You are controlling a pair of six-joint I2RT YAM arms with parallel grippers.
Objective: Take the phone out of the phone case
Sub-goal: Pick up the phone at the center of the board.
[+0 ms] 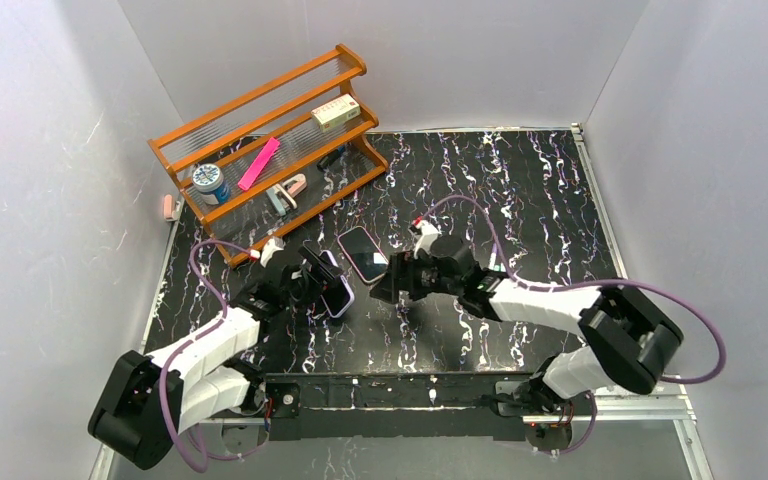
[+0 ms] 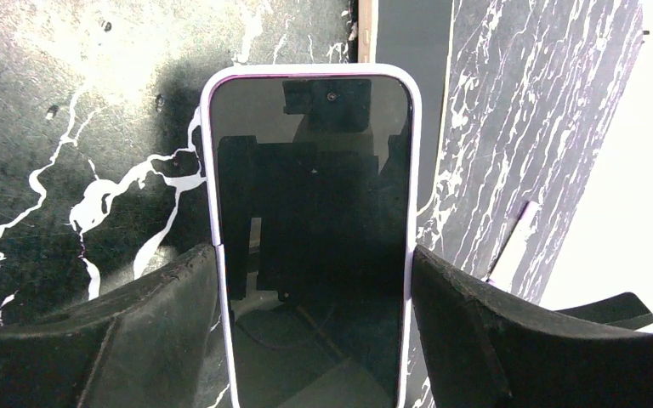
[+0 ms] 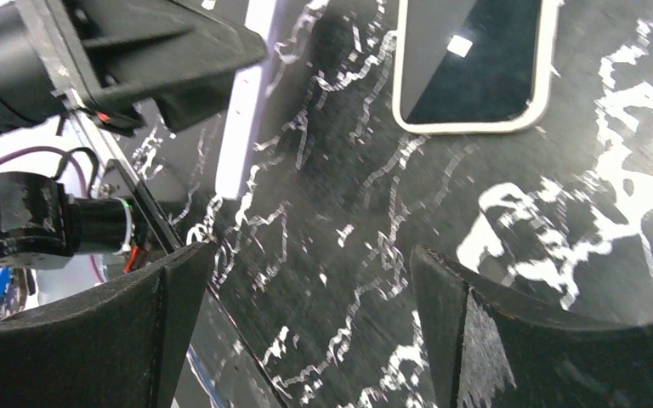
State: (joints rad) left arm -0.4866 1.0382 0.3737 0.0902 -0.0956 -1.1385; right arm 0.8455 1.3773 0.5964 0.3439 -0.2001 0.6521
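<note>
A phone (image 2: 310, 170) with a dark screen sits in a pale lilac case (image 2: 207, 170). My left gripper (image 2: 315, 280) is shut on it, one finger on each long edge, holding it tilted above the table. In the top view the held phone (image 1: 336, 290) is at my left gripper (image 1: 322, 283). The right wrist view shows the case edge-on (image 3: 245, 93). My right gripper (image 1: 392, 289) is open and empty just right of the held phone, low over the table (image 3: 306, 280).
A second phone-like slab (image 1: 362, 252) with a dark face and pale rim lies flat just beyond both grippers, and shows in the right wrist view (image 3: 472, 68). An orange rack (image 1: 260, 150) holding small items stands at the back left.
</note>
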